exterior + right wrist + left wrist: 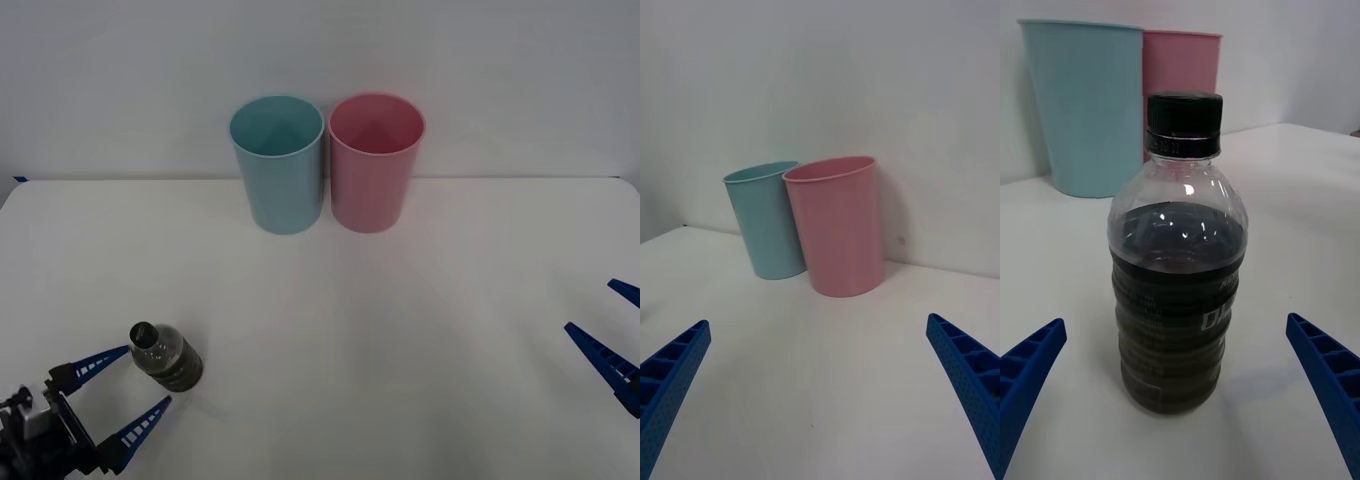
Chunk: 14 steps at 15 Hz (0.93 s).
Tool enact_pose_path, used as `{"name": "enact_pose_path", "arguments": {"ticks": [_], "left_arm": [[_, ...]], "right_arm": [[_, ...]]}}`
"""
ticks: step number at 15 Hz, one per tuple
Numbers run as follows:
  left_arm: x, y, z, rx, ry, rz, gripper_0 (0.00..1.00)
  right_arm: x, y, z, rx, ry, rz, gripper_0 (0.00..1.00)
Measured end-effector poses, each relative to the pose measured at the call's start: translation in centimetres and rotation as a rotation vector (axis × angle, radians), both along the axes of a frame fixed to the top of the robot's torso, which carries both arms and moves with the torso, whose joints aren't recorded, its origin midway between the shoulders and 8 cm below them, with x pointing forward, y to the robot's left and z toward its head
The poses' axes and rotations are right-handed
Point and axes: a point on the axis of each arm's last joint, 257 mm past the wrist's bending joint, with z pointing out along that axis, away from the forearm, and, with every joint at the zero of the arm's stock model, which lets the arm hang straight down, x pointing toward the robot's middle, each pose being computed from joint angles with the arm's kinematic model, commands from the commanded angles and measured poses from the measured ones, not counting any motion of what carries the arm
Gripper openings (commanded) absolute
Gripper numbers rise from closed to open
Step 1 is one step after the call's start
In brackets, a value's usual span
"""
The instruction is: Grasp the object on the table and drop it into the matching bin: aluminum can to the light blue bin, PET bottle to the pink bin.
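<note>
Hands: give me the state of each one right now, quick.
Left hand: open, empty, fingers either side of the PET bottle without touching it.
Right hand: open, empty, at the table's right edge.

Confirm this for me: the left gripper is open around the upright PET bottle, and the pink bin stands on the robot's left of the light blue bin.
Not quite. The front view shows the pink bin on the robot's right of the light blue bin. The rest holds: the left gripper is open around the upright PET bottle.
</note>
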Motion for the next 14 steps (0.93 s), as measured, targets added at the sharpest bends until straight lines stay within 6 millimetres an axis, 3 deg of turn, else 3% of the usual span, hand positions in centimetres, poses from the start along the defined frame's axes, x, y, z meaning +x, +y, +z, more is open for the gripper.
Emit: {"name": "enact_pose_path", "arguments": {"ticks": [14], "left_arm": [[3.6, -4.5, -0.7, -0.01, -0.027, 0.02, 1.0]], "right_arm": [[0.0, 0.0, 0.0, 0.0, 0.0, 0.0, 1.0]]}}
